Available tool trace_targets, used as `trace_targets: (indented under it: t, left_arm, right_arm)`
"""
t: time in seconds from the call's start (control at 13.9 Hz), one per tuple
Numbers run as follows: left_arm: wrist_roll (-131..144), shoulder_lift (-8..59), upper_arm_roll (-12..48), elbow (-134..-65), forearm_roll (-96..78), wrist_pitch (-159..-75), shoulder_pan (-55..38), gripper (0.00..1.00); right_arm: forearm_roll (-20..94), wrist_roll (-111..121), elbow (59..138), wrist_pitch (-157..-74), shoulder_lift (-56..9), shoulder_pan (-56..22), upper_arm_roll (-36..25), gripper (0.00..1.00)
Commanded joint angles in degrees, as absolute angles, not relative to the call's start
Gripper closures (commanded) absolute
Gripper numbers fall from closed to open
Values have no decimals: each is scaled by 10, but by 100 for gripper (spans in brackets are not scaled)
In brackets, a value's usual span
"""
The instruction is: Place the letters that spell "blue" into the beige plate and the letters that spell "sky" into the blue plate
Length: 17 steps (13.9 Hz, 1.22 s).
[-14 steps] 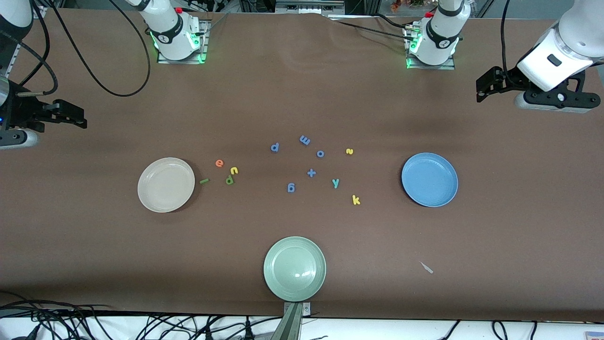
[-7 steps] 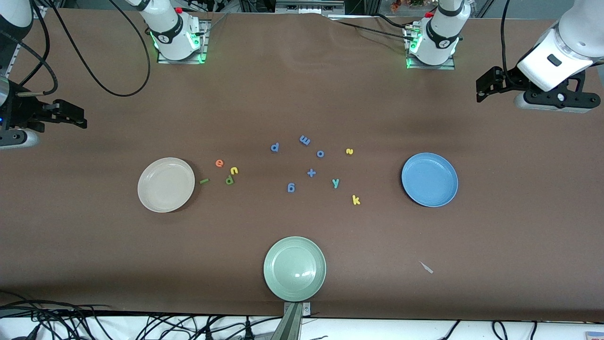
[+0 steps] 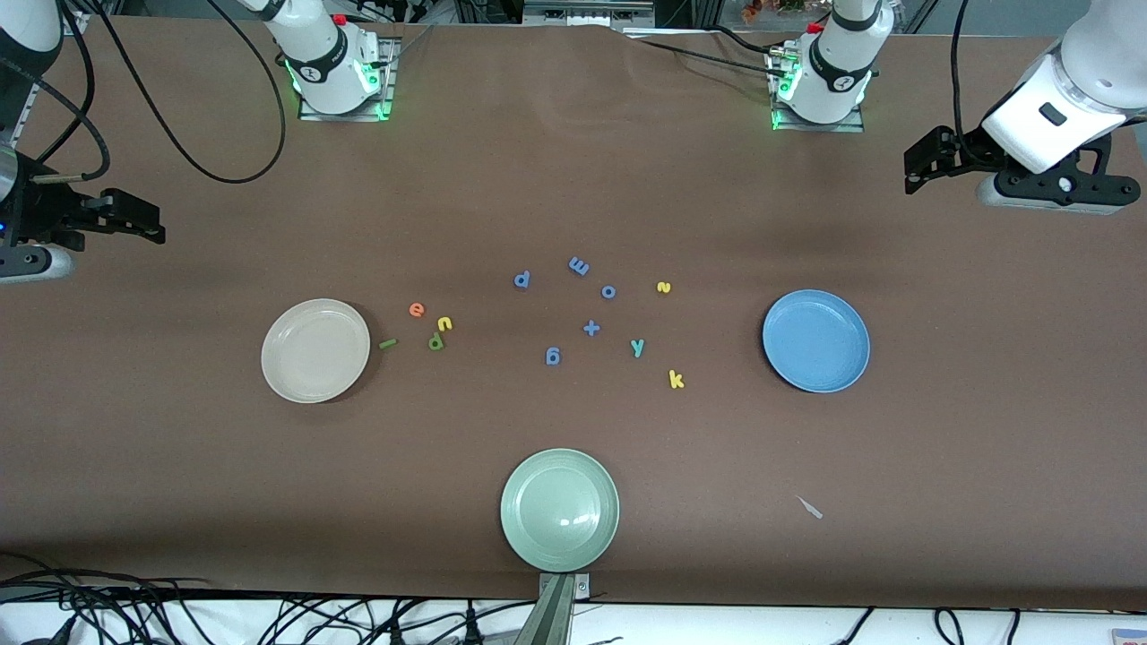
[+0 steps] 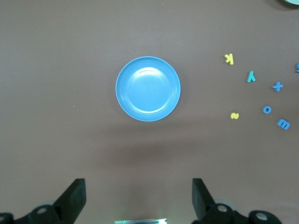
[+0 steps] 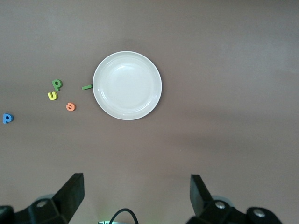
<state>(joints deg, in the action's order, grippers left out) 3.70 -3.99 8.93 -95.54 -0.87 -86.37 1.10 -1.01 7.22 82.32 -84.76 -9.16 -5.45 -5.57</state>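
Observation:
The beige plate [image 3: 315,350] [image 5: 127,85] holds nothing; beside it lie the green l [image 3: 387,343], olive b [image 3: 435,341], yellow u [image 3: 444,323] and orange e [image 3: 417,309]. The blue plate [image 3: 815,340] [image 4: 148,88] also holds nothing; the yellow s [image 3: 663,288], teal y [image 3: 637,347] and yellow k [image 3: 676,380] lie toward the table's middle from it. My left gripper [image 3: 910,170] [image 4: 138,184] hangs open over bare table at its own end. The right gripper [image 3: 159,226] [image 5: 136,179] waits open at the other end.
A pale green plate [image 3: 559,509] sits near the front edge. Blue letters p [image 3: 521,279], m [image 3: 579,266], o [image 3: 608,292], g [image 3: 553,356] and a plus sign [image 3: 591,328] lie mid-table. A small pale scrap [image 3: 810,508] lies nearer the front camera than the blue plate.

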Motion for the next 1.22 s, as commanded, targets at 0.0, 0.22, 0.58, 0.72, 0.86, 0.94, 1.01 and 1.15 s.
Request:
trace_targets:
  t: [0.0, 0.22, 0.58, 0.72, 0.86, 0.94, 1.01, 1.15]
  left_arm:
    - [27, -41, 89, -947, 4, -860, 9, 0]
    - [27, -41, 90, -947, 4, -860, 9, 0]
    - [27, -41, 89, -947, 4, -860, 9, 0]
    - [27, -41, 89, -947, 4, -860, 9, 0]
    - [27, -41, 89, -947, 5, -860, 9, 0]
    - [27, -40, 89, -947, 5, -860, 9, 0]
    - [27, -40, 89, -947, 5, -860, 8, 0]
    - [28, -33, 89, -942, 3, -860, 7, 0]
  right_arm:
    - [-17, 76, 806, -841, -98, -53, -54, 0]
    - [-17, 76, 806, -841, -98, -53, -54, 0]
    - [-11, 73, 806, -842, -98, -54, -54, 0]
    - [-7, 72, 806, -842, -99, -53, -54, 0]
    - [-8, 72, 805, -846, -110, -54, -54, 0]
    - [-9, 72, 805, -855, -113, -54, -53, 0]
    - [-5, 72, 807, -863, -115, -52, -54, 0]
    - [12, 71, 806, -868, -126, -49, -54, 0]
